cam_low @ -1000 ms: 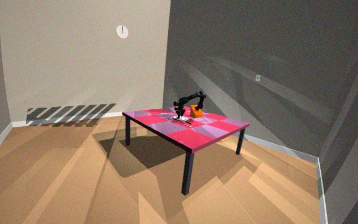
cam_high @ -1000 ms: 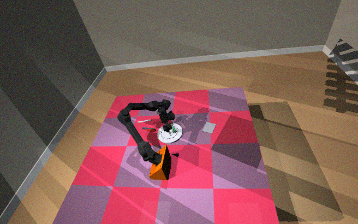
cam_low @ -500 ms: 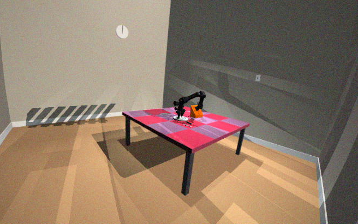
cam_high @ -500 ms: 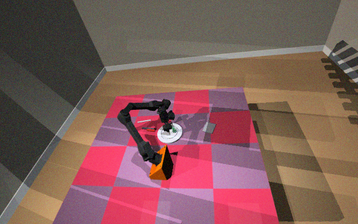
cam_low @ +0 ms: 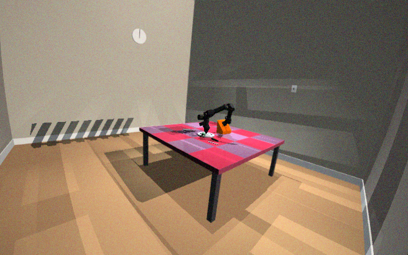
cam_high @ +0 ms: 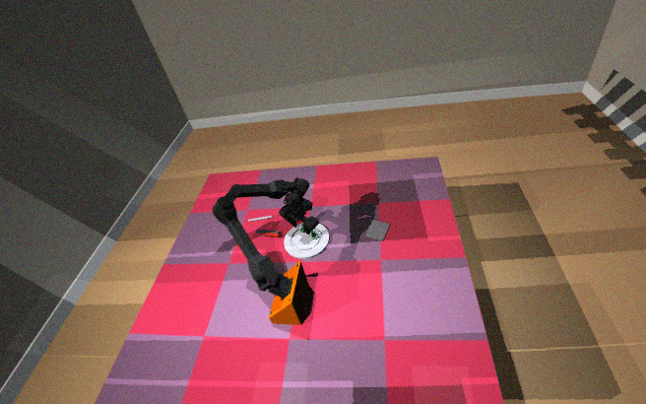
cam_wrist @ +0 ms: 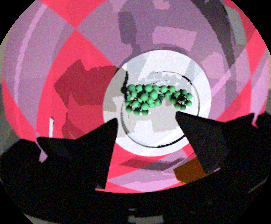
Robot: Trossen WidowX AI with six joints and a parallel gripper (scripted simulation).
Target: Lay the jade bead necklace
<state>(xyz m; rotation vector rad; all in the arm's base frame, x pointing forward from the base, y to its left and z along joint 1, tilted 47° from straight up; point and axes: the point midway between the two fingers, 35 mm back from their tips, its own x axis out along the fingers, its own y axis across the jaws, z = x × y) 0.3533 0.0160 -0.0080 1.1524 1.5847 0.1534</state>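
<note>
The round white bead board (cam_high: 305, 252) (cam_low: 211, 136) (cam_wrist: 156, 150) lies on the table, with a thin dark groove ring. The jade bead necklace (cam_high: 315, 235) (cam_low: 203, 134) (cam_wrist: 148, 97) is a bunched heap of green beads across the board's upper middle in the wrist view, from the left of the ring to its right side. It does not follow the ring. My gripper (cam_wrist: 147, 117) is open and empty over the board. In the wrist view its fingertips stand apart, just below the heap. In the top and exterior views the arm partly hides the beads.
A white strip (cam_high: 260, 218) (cam_low: 213, 142) and a red and black tool (cam_high: 272, 234) lie left of the board in the top view. A grey square (cam_high: 378, 230) lies to its right. The orange arm base (cam_high: 286, 305) (cam_low: 222, 127) stands in front of the board.
</note>
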